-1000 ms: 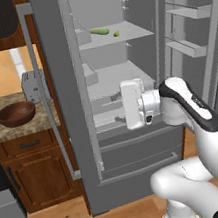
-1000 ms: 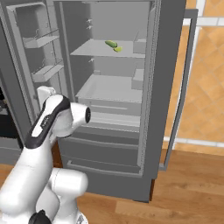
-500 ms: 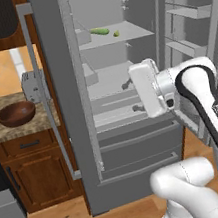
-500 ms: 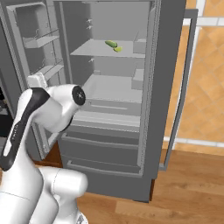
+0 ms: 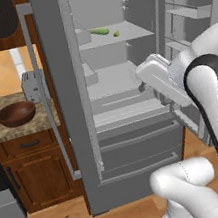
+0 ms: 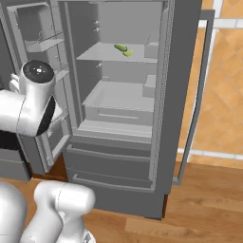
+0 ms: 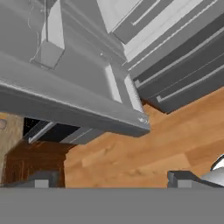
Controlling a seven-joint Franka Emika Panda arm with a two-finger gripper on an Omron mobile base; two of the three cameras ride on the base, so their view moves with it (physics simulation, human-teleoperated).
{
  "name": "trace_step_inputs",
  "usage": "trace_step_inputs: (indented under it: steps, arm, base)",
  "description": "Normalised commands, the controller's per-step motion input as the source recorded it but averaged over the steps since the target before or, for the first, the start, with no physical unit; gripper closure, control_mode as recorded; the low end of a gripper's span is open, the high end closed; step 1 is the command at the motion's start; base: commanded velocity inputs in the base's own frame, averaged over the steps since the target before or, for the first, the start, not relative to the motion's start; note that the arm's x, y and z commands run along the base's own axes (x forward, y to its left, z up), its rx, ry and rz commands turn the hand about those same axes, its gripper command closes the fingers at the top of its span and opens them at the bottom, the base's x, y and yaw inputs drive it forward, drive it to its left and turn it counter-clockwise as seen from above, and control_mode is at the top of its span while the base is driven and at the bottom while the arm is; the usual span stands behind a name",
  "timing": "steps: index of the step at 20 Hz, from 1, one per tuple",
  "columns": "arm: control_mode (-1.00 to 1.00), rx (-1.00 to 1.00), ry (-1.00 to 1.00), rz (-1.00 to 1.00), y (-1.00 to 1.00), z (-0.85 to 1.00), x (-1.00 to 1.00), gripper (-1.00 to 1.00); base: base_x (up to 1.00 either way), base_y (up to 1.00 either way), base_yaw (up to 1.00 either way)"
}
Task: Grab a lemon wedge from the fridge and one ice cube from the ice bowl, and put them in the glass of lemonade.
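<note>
Meanwhile, the fridge point(image 5: 125, 103) stands open over wooden floor point(image 7: 144, 153), lemon wedge point(image 5: 116, 33) on its far upper shelf. Ice bowl point(image 5: 16, 113) sits on the left counter point(image 5: 13, 129). Gripper point(image 7: 111, 177), jaws spread and empty, has swung nearer and upward.

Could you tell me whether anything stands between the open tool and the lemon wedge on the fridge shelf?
Nothing visible does. Both fridge doors stand open, and the lemon wedge lies uncovered on the upper shelf beside a green item. The tool, open and empty, points down at the floor.
</note>
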Motion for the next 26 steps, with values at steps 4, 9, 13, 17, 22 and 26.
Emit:
trace_step_inputs:
  steps: [4,9,13,17,22,26]
  arm:
    - [-1.00,-0.49,-0.17,-0.13,-0.32,0.07,-0.65,-1.00]
    - [-1.00,-0.48,-0.09,-0.08,-0.37,0.30,-0.49,-1.00]
    - [-1.00,-0.27,0.04,0.00,-0.51,0.53,-0.17,-1.00]
    - [-1.00,0.00,-0.18,0.05,-0.68,0.05,-0.77,-1.00]
    - [-1.00,-0.01,-0.27,0.06,-0.24,0.02,-0.77,-1.00]
    - [-1.00,-0.08,-0.10,0.00,0.00,0.25,-0.37,-1.00]
  base:
    - [0.00,0.00,0.00]
    - [0.00,0.00,0.00]
    - [0.00,0.00,0.00]
    - [0.00,0.00,0.00]
    - [0.00,0.00,0.00]
    - [0.00,0.00,0.00]
